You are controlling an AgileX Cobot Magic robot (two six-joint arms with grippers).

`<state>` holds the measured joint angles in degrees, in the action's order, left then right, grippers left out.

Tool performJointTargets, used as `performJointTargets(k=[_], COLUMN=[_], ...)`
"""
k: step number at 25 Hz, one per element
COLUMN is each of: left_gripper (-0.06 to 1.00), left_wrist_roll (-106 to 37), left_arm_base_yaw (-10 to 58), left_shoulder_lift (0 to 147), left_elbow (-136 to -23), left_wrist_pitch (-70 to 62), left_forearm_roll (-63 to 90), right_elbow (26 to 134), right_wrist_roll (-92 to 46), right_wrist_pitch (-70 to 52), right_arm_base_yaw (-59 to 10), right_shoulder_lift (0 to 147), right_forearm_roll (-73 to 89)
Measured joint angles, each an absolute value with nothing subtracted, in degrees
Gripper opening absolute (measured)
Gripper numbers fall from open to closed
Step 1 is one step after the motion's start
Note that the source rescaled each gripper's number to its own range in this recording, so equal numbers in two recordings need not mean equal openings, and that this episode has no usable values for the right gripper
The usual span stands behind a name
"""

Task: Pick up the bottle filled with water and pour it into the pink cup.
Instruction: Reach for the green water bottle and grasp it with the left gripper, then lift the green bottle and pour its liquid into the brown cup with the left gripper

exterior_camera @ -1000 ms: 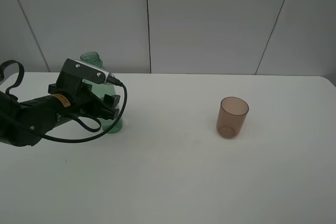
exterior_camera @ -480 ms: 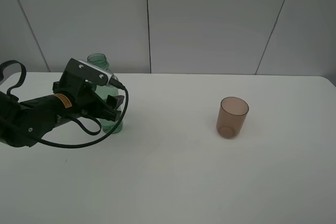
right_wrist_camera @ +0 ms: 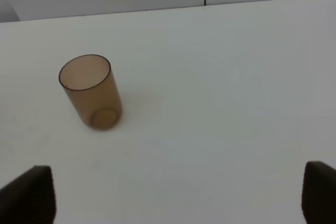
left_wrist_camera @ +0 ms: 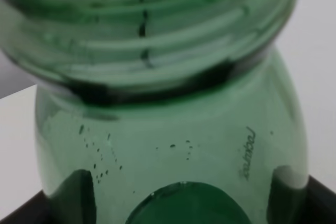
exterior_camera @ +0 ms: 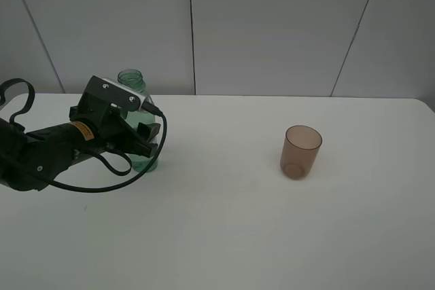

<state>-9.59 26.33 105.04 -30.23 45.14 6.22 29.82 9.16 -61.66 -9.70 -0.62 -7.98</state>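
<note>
Pale grey wall panels [exterior_camera: 272, 25] stand behind a white table [exterior_camera: 224, 236] that fills the lower half of the high camera's picture.

At the left edge of the table, the black left arm reaches in low over the top, with a black cable [exterior_camera: 102, 180] looping beneath it. The left gripper [exterior_camera: 146, 142] is around the bottle [exterior_camera: 132, 83], which stands upright near the table's back left corner. The bottle is clear green plastic with an open, threaded neck that rises above the gripper. From the left wrist camera the bottle [left_wrist_camera: 173, 145] fills almost the whole picture, and one dark finger [left_wrist_camera: 21, 213] shows on each side of it, close against its walls. Whether the fingers are pressing on the bottle or only standing beside it, I cannot tell.

Right of the table's middle, well apart from the bottle, the pink cup [exterior_camera: 300, 152] stands upright with its mouth open to the top. It is a small, see-through, brownish-pink tumbler, much shorter than the bottle.

The right wrist camera looks down on the same cup [right_wrist_camera: 92, 90] from a distance. The right gripper [right_wrist_camera: 173, 195] has its dark fingertips [right_wrist_camera: 29, 192] spread wide, with only bare table between them.
</note>
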Motion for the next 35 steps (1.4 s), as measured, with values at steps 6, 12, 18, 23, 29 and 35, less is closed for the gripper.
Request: performJointTargets(k=[6,12,18,23,29,35], left_gripper=[0.32,0.32,0.32,0.32,0.23,0.13], left_wrist_roll=[-9.59,-9.59,-9.56,-9.56,-9.56,-9.62], left_arm_base_yaw=[26.33,26.33,26.33,26.33,26.33,26.33], left_shoulder_lift=[105.04,105.04,105.04,105.04,103.67,103.01], left_elbow=[-30.23,-30.23,-30.23,-30.23,-30.23,-30.35], left_wrist_pitch=[44.92,44.86,44.86,44.86,42.81,41.91], left_forearm_roll=[6.22,6.34,6.34,6.34,6.34,6.28], right_elbow=[29.82,29.82,29.82,29.82,29.82,29.82], right_wrist_roll=[9.16,9.16,9.16,9.16,9.16,9.16], right_wrist_pitch=[-61.66,-61.66,-61.66,-61.66,-61.66,-61.66], right_arm_base_yaw=[-9.70,-9.70,-9.70,-9.70,-9.70,-9.70], right_shoulder_lift=[-0.62,-0.62,-0.62,-0.62,-0.62,-0.62], right_forearm_roll=[-7.98,-7.98,-7.98,-7.98,-7.98,-7.98])
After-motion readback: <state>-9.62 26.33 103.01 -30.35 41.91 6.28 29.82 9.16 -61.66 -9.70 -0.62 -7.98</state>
